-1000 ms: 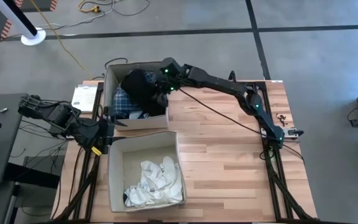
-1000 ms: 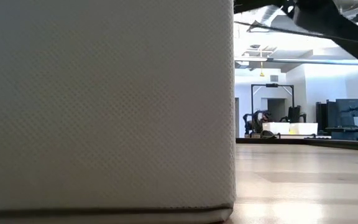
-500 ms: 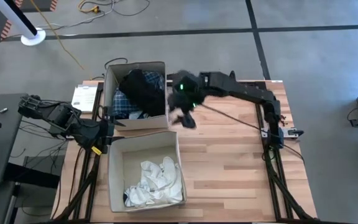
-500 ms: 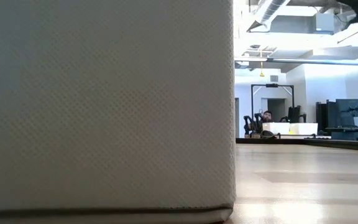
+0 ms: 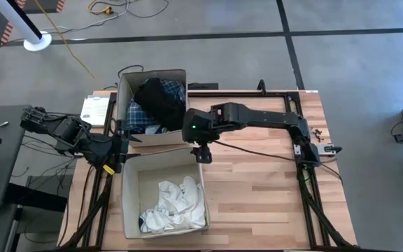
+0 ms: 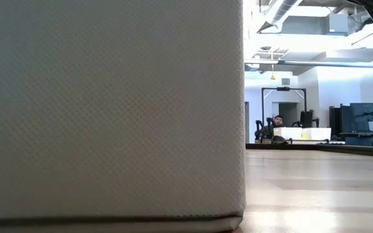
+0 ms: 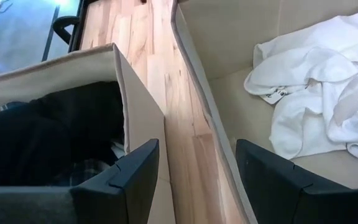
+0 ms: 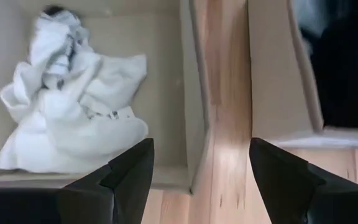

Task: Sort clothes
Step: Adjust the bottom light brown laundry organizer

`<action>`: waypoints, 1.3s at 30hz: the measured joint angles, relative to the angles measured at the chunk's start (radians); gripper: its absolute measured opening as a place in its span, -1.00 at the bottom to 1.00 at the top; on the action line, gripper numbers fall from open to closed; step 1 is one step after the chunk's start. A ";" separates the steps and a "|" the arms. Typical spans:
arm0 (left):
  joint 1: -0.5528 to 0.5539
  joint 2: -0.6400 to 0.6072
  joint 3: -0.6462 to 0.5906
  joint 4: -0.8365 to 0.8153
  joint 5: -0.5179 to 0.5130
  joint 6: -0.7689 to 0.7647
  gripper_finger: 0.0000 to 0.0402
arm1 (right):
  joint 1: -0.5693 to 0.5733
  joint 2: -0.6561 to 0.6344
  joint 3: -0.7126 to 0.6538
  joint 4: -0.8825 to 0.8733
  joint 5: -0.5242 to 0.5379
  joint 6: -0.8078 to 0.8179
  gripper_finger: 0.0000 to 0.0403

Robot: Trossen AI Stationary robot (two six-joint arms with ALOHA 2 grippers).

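Observation:
Two tan cardboard boxes stand at the table's left. The far box (image 5: 128, 87) holds dark clothes (image 5: 156, 101) and a blue plaid piece (image 5: 137, 115). The near box (image 5: 130, 203) holds a heap of white clothes (image 5: 177, 203). My right gripper (image 5: 203, 154) hangs open above the strip of table between the boxes, by the near box's far right corner, with nothing between its fingers (image 8: 129, 174). My left gripper (image 5: 128, 147) waits open at the boxes' left ends, its fingers (image 7: 135, 180) bare. The white clothes (image 8: 73, 106) lie loosely bunched on the box floor.
A white paper (image 5: 93, 108) lies at the table's far left edge. Small bits (image 5: 320, 133) sit at the right edge. Bare wood (image 5: 257, 189) spreads over the table's right half. A box wall (image 6: 109, 110) fills the left of the low view; a person (image 6: 278, 120) sits far off in the room.
My right gripper has drawn away from above the far box's dark clothes, swinging toward the table's near edge and tipping less steeply. It now hangs over the gap between the two boxes. The clothes in both boxes lie as before.

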 joint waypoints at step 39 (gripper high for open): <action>0.000 0.019 0.000 -0.041 0.000 -0.002 0.03 | -0.003 -0.193 -0.001 -0.423 0.118 0.166 -0.99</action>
